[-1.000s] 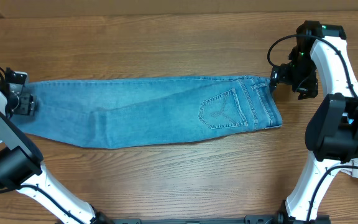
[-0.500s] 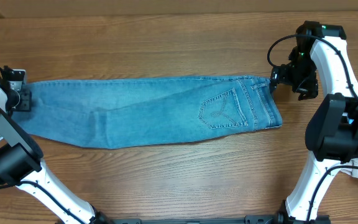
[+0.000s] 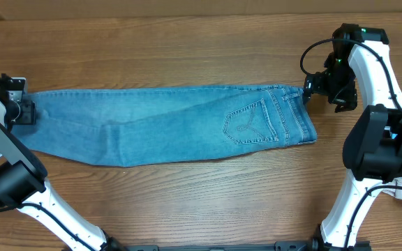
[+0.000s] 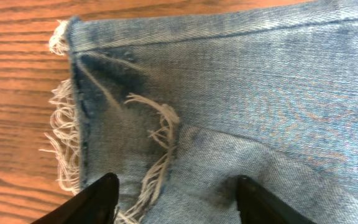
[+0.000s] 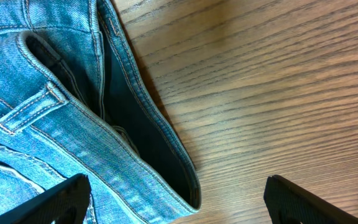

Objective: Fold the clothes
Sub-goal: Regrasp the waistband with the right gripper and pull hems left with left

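The jeans [image 3: 173, 125] lie flat along the middle of the table [image 3: 187, 49], one leg laid on the other. The waistband [image 5: 135, 124] points toward the right edge and the frayed hems [image 4: 73, 143] toward the left edge, with a stitched back pocket [image 3: 246, 124] facing up. The left end effector [image 4: 176, 202] sits over the hems, its fingers [image 4: 95, 199] apart with denim lying flat between them, nothing pinched. The right end effector [image 5: 179, 202] hovers at the waistband's far corner, spread wide and holding nothing, one finger over denim and the other over bare wood.
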Controlling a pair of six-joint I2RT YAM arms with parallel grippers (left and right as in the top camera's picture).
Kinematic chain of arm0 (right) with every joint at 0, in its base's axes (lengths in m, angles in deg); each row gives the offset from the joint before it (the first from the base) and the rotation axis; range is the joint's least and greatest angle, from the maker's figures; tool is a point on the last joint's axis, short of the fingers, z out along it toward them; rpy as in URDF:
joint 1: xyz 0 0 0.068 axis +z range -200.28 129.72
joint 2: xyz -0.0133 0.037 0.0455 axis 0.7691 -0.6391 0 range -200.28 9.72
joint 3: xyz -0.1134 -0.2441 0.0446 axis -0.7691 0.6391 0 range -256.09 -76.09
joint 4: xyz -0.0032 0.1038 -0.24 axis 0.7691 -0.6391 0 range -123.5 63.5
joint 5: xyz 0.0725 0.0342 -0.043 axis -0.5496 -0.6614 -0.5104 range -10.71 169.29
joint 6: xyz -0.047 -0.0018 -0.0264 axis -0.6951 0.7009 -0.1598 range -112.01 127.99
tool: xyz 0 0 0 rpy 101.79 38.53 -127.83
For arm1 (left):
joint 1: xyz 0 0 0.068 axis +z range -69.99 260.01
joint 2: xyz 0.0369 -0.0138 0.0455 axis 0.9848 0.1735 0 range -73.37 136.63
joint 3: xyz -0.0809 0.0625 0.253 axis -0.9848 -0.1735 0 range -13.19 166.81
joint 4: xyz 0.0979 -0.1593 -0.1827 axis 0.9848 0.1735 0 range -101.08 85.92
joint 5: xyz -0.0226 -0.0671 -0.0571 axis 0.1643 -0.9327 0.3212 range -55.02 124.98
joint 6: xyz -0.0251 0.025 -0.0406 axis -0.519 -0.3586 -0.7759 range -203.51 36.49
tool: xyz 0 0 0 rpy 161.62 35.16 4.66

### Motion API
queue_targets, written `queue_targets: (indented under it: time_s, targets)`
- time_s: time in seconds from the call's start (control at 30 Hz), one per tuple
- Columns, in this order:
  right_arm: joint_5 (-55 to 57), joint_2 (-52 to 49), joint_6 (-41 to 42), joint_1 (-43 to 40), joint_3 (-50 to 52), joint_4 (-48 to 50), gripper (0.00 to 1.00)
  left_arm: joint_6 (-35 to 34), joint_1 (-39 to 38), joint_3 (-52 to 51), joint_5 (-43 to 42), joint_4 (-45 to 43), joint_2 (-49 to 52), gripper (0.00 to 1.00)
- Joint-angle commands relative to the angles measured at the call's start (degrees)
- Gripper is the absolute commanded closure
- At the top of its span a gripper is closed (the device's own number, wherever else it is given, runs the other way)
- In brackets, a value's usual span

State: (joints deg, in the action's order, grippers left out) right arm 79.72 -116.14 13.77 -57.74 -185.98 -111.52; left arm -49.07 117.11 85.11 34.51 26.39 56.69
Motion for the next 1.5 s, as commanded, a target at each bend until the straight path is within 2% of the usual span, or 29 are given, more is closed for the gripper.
queue_targets:
  time_s: [0.0,0.07,0.13,0.2,0.27,0.37,0.43,0.63,0.77,0.87,0.97,1.03,1.13,1.3,1.47]
  targets:
    - [-0.1,0.8,0.2,-0.1,0.1,0.0,0.07,-0.4,-0.7,-1.8,-0.7,0.2,5.1,0.53]
    - [-0.1,0.8,0.2,-0.1,0.1,0.0,0.07,-0.3,-0.7,-1.8,-0.7,0.7,5.1,0.67]
    - [-0.1,0.8,0.2,-0.1,0.1,-0.2,0.07,-0.3,-0.7,-1.8,-0.7,0.8,5.1,0.69]
    - [-0.1,0.8,0.2,-0.1,0.1,-0.2,0.07,-0.3,-0.7,-1.8,-0.7,0.8,5.2,0.88]
    - [-0.1,0.8,0.2,-0.1,0.1,-0.2,0.07,-0.3,-0.7,-1.8,-0.7,0.6,5.2,0.95]
    - [-0.1,0.8,0.2,-0.1,0.1,-0.1,0.07,-0.7,-0.9,-1.5,-1.1,1.2,5.0,0.96]
    - [-0.1,0.8,0.2,-0.1,0.1,0.3,0.07,-4.4,-0.9,-0.2,-2.4,2.6,3.3,0.96]
    - [-0.1,0.8,0.2,-0.1,0.1,1.2,0.07,-10.5,-0.7,0.9,-1.6,4.2,-10.0,0.96]
    - [-1.2,0.8,-0.4,0.0,0.1,0.7,0.08,-14.4,-0.7,0.9,3.3,7.4,-12.8,0.96]
    - [-6.7,0.8,-4.4,0.7,0.1,-0.8,0.14,-16.5,-0.7,0.9,5.8,10.3,-12.8,0.96]
    - [-9.5,0.8,-5.5,2.1,1.1,-1.5,0.40,-17.0,-0.7,0.9,5.7,12.0,-12.8,0.96]
    - [-11.2,0.8,-6.5,3.0,3.8,-0.7,0.44,-18.3,-0.7,0.9,5.7,12.3,-12.8,0.96]
    - [-11.3,0.8,-6.4,4.4,9.9,3.5,0.44,-19.1,-0.7,0.9,4.9,12.5,-12.8,0.96]
    - [-11.2,0.7,-5.6,4.8,20.7,17.0,0.43,-19.6,-0.7,0.9,5.2,13.3,-12.8,0.96]
    - [-10.6,0.6,-5.6,4.8,22.6,18.2,0.42,-22.5,1.0,1.0,10.1,11.3,-12.9,0.96]
